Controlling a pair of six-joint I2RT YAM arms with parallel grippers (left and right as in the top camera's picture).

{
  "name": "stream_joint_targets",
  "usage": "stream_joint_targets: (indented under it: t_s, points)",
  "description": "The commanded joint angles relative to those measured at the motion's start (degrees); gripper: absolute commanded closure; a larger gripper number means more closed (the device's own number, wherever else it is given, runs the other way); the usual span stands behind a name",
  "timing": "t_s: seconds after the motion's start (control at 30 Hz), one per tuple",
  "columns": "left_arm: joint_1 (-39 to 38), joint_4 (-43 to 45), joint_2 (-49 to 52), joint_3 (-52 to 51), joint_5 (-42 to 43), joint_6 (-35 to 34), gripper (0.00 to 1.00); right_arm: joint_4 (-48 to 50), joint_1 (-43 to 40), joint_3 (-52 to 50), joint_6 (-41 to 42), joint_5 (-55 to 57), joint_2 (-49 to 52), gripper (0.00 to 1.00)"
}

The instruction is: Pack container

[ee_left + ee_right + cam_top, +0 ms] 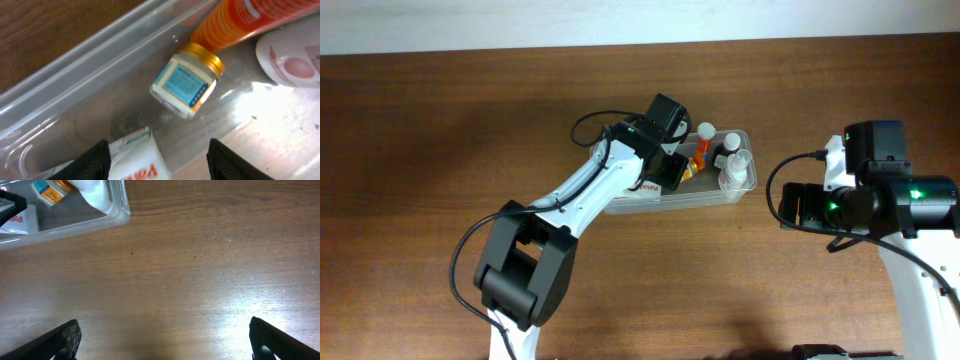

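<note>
My left claw (157,150) hangs inside the container (720,197) at mid-frame, jaws apart just above the box (142,162) at its left end. The container's long axis runs left-right. My right claw (165,335), also apart, hovers over the desk (200,280) at lower right, farther off.

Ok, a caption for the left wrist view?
Open left gripper over the container, white box between its fingers, gold-lidded jar on its side beside an orange bottle.

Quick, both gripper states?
Left gripper: open, over the white box with red lettering inside the clear plastic rectangular container.
Right gripper: open, empty, above the brown wooden table.
</note>
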Motion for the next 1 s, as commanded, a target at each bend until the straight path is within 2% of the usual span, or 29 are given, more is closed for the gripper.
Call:
stream_joint_targets:
  t_s: [0.0,0.2,0.4,0.67,0.8,0.97]
  points:
    - [1.4,-2.9,-3.3,4.1,-0.4,0.5,0.35,0.5,-0.5,0.0,0.2,-0.7,0.1,0.01]
    - [6.0,-6.8,-10.5,7.6,-0.4,0.5,0.22,6.7,-0.5,0.7,0.2,1.3,0.1,0.01]
    - [17.2,-7.3,-17.6,7.6,-0.4,0.0,0.01,22.3,-0.4,3.7,-3.3,1.2,2.4,0.02]
    - [32.7,-8.7,-18.3,7.4,-0.3,-0.4,0.01,26.6,-0.4,9.1,-6.3,0.7,15.8,0.02]
    - [37.2,-9.3,-18.3,7.4,-0.2,-0.3,0.01,28.3,-0.5,9.2,-6.3,0.8,21.0,0.02]
    - [40.2,-10.0,-18.3,7.4,-0.3,-0.3,0.0,35.1,-0.5,9.2,-6.3,2.1,23.5,0.02]
